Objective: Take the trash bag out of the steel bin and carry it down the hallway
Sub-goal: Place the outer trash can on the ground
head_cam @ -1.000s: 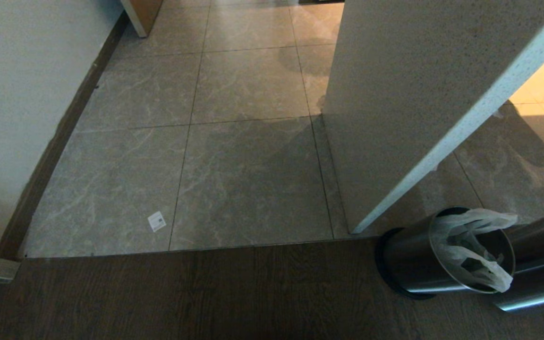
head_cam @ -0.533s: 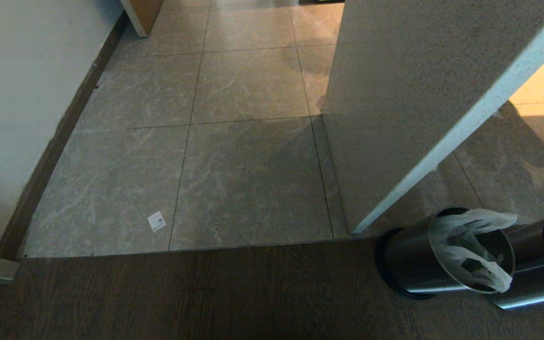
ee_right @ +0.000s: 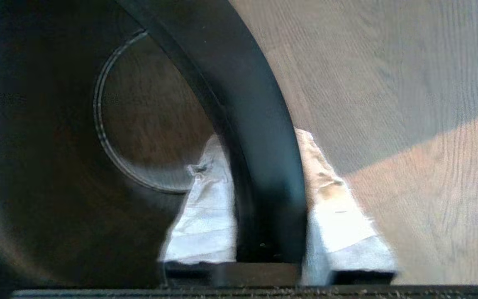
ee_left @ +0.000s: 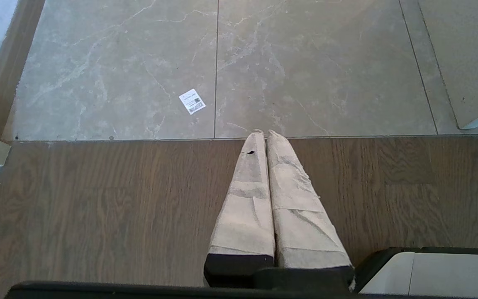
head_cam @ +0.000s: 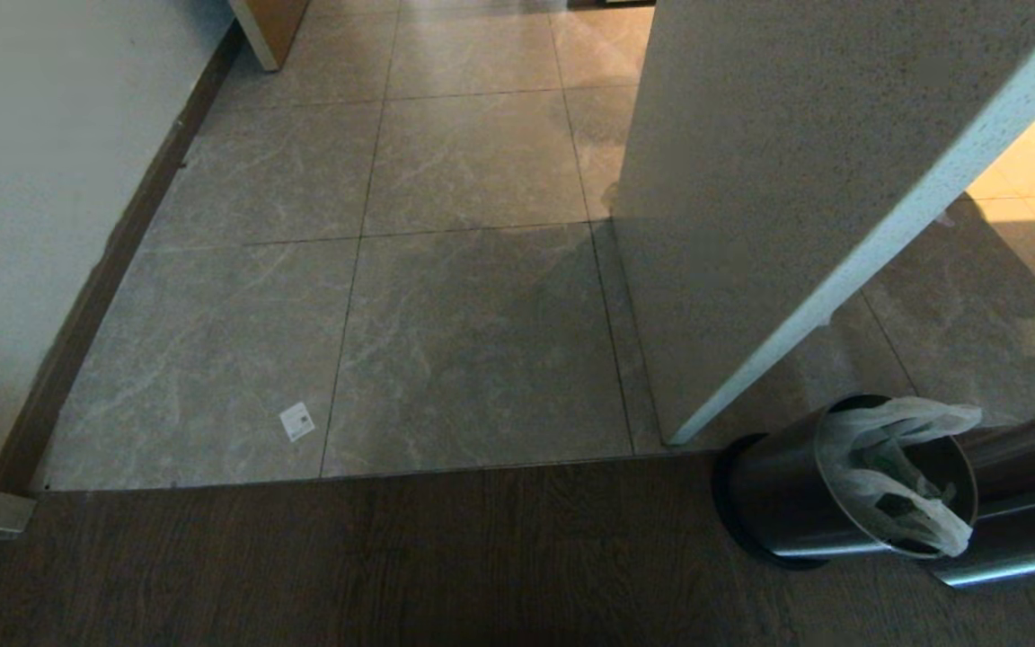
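Dark wood plank floor [head_cam: 392, 566] near, grey marbled hallway tiles [head_cam: 473, 341] beyond, white speckled wall panel [head_cam: 796, 180] far right.

Head camera is steady over the last second. The one real change is that the second steel bin [head_cam: 1012, 530] at the right edge has shifted slightly.

The thin translucent white trash bag [head_cam: 877, 449] has barely moved. It sits in the mouth of the small round steel bin [head_cam: 778, 503] with its loops draped over the rim, near right, next to the panel's corner.

Right tool [ee_right: 259, 137] is out of the head view. Its wrist view shows it astride a thick black rim [ee_right: 239, 70], one finger inside and one outside, pressed to both faces. It looks clamped on that rim. The interior there is dark and I see no bag in it, so I judge this is the neighbour bin, which would explain the shift.

Left tool [ee_left: 264, 133] is parked over the wood floor, fingers together and empty.

My read: the extraction hasn't started. The right tool needs to let go of that rim and go for the bag's loops before any carrying.
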Controlling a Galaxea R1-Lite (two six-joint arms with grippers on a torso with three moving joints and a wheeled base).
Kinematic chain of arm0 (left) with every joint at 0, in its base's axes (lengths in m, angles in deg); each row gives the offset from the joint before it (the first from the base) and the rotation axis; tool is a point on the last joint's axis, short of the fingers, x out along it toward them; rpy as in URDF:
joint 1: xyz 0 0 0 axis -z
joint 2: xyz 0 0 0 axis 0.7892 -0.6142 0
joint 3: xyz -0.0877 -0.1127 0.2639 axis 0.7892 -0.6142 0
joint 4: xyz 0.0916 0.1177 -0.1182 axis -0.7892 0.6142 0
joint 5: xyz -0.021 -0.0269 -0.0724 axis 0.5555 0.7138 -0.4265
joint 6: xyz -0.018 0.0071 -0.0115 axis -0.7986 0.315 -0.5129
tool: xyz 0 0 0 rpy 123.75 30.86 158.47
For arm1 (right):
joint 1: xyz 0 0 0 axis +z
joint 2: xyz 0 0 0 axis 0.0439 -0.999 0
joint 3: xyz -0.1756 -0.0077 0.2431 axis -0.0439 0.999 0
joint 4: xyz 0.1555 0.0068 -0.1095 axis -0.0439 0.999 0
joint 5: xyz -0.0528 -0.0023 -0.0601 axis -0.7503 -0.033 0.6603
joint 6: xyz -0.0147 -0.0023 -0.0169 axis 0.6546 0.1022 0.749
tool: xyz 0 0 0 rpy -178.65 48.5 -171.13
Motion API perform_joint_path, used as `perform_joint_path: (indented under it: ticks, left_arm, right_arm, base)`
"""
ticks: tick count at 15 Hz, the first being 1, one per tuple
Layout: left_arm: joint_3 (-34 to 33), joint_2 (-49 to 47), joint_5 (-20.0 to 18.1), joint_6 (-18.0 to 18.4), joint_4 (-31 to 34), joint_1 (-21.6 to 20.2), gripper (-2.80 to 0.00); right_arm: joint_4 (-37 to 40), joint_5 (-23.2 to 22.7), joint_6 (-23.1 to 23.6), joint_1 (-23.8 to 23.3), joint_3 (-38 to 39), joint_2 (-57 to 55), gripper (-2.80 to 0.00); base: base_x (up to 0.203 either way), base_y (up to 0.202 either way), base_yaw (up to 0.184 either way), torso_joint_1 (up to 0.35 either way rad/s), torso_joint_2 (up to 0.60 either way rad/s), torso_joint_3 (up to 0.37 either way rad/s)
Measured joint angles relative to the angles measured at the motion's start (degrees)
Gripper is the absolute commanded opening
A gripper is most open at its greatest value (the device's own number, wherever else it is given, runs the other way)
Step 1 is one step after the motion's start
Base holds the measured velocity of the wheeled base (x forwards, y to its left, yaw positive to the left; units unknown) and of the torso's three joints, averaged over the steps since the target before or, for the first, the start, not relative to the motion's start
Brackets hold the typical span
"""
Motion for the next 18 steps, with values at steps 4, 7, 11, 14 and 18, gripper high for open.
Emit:
perform_joint_path:
  ticks: [4,7,11,14,18]
  left_arm:
    - [0.00,0.00,-0.02,0.00,-0.02,0.02,-2.80]
    - [0.00,0.00,0.00,-0.02,-0.02,0.00,-2.80]
    - [0.00,0.00,-0.02,0.00,0.00,0.00,-2.80]
    - [0.00,0.00,-0.02,0.00,0.00,0.00,-2.80]
    - [0.00,0.00,-0.01,0.00,0.00,0.00,-2.80]
  right_arm:
    - [-0.61,-0.36,0.16,-0.07,-0.46,0.46,0.00]
    - [-0.52,-0.35,0.21,-0.27,-0.21,2.80,0.00]
    - [2.69,-0.28,-0.15,-0.77,3.52,9.20,-2.80]
    - [8.64,-0.34,2.58,-0.58,9.46,16.01,-2.80]
    - [14.86,-0.25,15.44,4.09,18.82,26.32,-2.80]
  base:
    - [0.000,0.000,0.000,0.000,0.00,0.000]
    - [0.000,0.000,0.000,0.000,0.00,0.000]
    - [0.000,0.000,0.000,0.000,0.00,0.000]
    - [0.000,0.000,0.000,0.000,0.00,0.000]
    - [0.000,0.000,0.000,0.000,0.00,0.000]
